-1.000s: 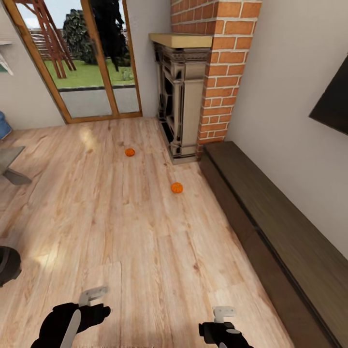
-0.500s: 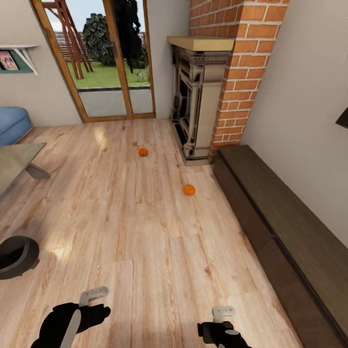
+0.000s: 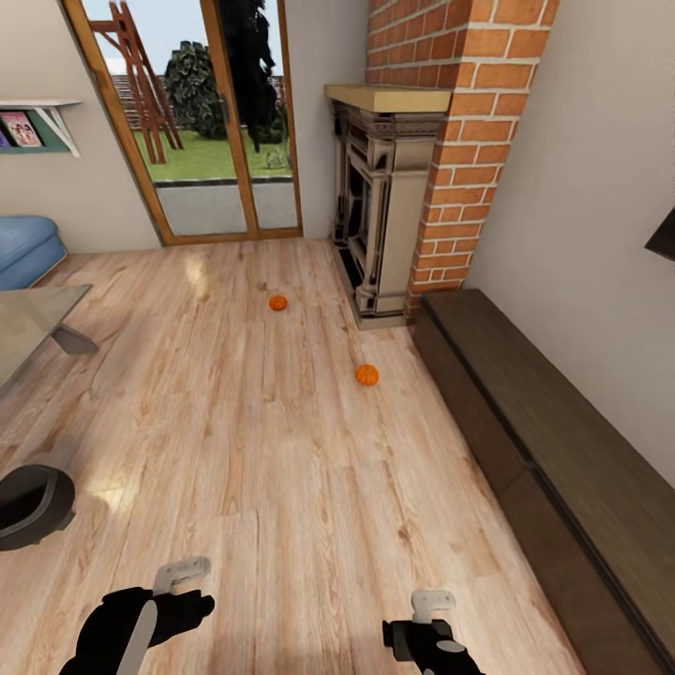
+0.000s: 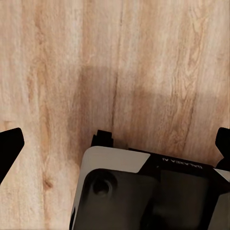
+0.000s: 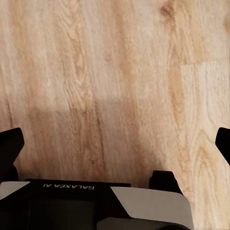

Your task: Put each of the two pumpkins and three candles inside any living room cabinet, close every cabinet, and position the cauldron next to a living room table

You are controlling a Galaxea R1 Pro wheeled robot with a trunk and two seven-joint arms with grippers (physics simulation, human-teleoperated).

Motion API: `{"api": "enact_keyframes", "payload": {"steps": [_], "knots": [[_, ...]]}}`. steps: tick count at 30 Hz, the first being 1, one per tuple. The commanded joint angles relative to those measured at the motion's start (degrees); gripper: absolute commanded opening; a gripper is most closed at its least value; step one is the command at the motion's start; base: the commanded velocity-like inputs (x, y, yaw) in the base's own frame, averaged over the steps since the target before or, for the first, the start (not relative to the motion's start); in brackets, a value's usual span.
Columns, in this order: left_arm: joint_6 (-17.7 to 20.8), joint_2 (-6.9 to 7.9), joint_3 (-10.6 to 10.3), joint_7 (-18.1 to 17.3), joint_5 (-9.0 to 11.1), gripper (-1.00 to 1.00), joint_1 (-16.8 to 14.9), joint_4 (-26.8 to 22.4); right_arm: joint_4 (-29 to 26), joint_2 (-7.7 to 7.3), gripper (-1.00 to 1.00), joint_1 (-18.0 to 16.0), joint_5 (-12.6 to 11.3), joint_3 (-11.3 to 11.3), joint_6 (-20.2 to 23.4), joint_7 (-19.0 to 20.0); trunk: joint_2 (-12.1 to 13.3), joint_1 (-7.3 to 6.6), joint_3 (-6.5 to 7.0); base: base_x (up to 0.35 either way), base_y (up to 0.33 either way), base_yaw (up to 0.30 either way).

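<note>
Both pumpkins sit on the floor — near one (image 3: 367, 375) at twelve o'clock, far one (image 3: 278, 303) at eleven. Both grippers (image 4: 115, 143) (image 5: 115, 139) spread wide, empty. Roll close, lower straight over the nearer — cabinet (image 3: 525, 441) at two.

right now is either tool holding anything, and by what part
Nothing is held. The left tool and right tool are both open over bare wood floor; both pumpkins lie on it.

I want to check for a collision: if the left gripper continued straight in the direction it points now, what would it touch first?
Most likely the bare wooden floor: the left gripper looks straight at the planks, fingers spread wide, with nothing between them. How far the floor lies is unclear.
</note>
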Motion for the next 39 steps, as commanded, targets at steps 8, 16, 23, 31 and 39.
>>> {"api": "enact_keyframes", "payload": {"steps": [8, 16, 23, 31, 39], "knots": [[0.02, 0.06, 0.04, 0.00, 0.01, 1.00, -0.01, 0.00, 0.04, 0.00, 1.00, 0.00, 0.00, 0.00, -0.43, -0.03, 0.00, 0.00, 0.76, 0.001, 0.000, 0.000], [-0.02, 0.00, -0.02, 0.01, 0.05, 1.00, 0.00, 0.00, 0.12, 0.00, 1.00, 0.00, 0.00, 1.13, -0.51, -0.04, 0.00, 0.00, 1.52, 0.000, 0.000, 0.000], [-0.06, -0.05, -0.14, 0.02, 0.02, 1.00, 0.00, 0.00, 0.13, 0.00, 1.00, 0.00, -0.03, 1.23, -0.49, -0.03, 0.00, 0.00, 2.19, 0.000, 0.000, 0.000], [-0.07, 0.02, 0.06, 0.00, 0.08, 1.00, -0.02, 0.00, 0.13, 0.00, 1.00, 0.00, -0.02, 1.24, -0.50, -0.03, 0.00, 0.00, 2.95, 0.000, 0.000, 0.000], [0.06, 0.16, 0.13, 0.00, 0.09, 1.00, 0.00, 0.00, 0.13, 0.00, 1.00, 0.00, 0.00, 1.31, -0.56, -0.04, 0.00, 0.00, 3.71, 0.013, 0.026, 0.000]]}}
